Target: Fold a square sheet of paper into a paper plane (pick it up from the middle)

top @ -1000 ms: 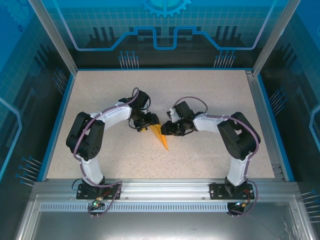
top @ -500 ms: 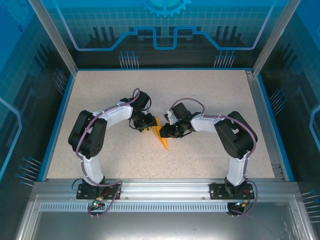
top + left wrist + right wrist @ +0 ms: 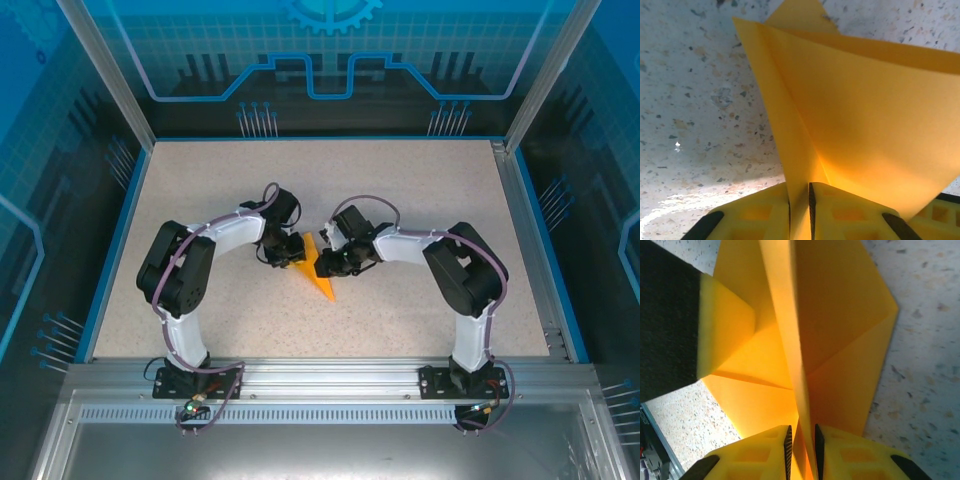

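The paper plane (image 3: 326, 285) is an orange-yellow creased dart in the middle of the table, its tip pointing toward the near side. My left gripper (image 3: 299, 256) meets its wide end from the left and my right gripper (image 3: 323, 264) meets it from the right. In the left wrist view the left gripper (image 3: 800, 205) is shut on an upright fold of the plane (image 3: 865, 115). In the right wrist view the right gripper (image 3: 802, 445) is closing on the raised centre crease of the plane (image 3: 840, 315). A yellow fingertip (image 3: 725, 330) of the left gripper presses the paper there.
The speckled tabletop (image 3: 420, 190) is bounded by a blue rim (image 3: 118, 240) and an aluminium frame. A metal rail (image 3: 320, 375) carrying both arm bases runs along the near edge. Cables loop over both wrists.
Both grippers have drawn closer together around the paper and their jaws have narrowed onto its folds. The plane's wide end has been pinched up between them.
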Robot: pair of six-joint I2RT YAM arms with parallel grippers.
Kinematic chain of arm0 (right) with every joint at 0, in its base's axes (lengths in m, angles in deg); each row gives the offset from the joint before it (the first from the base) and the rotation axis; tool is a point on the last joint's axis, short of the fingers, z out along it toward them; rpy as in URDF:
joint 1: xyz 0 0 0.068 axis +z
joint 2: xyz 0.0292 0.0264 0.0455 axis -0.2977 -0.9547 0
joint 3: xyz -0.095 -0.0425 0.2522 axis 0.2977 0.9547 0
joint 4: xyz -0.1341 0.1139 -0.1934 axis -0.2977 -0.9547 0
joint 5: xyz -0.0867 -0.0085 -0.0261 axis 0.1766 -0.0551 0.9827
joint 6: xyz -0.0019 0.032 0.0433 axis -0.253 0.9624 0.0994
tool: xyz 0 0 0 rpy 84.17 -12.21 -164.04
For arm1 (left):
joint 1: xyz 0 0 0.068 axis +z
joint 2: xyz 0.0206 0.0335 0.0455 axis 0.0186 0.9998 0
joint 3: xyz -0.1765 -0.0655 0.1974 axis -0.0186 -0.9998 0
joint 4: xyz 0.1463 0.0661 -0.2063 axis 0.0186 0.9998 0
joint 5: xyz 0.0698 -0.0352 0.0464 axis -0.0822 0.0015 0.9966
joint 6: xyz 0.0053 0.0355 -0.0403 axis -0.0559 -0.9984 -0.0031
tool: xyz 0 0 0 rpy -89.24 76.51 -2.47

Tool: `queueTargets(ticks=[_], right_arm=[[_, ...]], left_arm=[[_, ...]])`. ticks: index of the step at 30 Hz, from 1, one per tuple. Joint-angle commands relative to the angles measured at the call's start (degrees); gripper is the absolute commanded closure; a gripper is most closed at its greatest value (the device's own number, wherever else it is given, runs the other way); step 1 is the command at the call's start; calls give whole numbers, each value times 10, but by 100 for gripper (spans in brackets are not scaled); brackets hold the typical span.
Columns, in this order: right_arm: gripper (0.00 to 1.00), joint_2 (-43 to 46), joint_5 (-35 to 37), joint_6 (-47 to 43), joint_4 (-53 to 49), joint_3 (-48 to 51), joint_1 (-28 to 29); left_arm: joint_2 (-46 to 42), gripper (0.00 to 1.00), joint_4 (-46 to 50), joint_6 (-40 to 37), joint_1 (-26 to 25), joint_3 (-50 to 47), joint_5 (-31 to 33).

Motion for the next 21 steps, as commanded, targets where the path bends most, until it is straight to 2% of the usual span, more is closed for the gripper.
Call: queueTargets(ticks=[1,3,6,9,12,14,17,21], right_arm=[[78,-16,17,-16,-38,-24,12],[79,-20,25,-20,-49,-33,18],[94,-25,60,-29,-82,-52,28],[100,-1,100,-32,-107,-62,37],[100,40,209,-25,-146,-69,45],[100,67,290,-1,-175,-72,45],[100,81,370,23,-216,-86,40],[100,54,380,46,-239,-114,21]], left_arm=[[-24,83,-4,6,2,-13,7],[-31,86,-12,9,2,-21,7],[-45,86,-24,12,2,-32,5],[-84,83,-53,15,2,-56,6],[-139,75,-78,23,2,-84,31],[-170,72,-83,26,2,-96,52],[-202,70,-81,27,3,-106,81],[-214,69,-75,28,3,-109,98]])
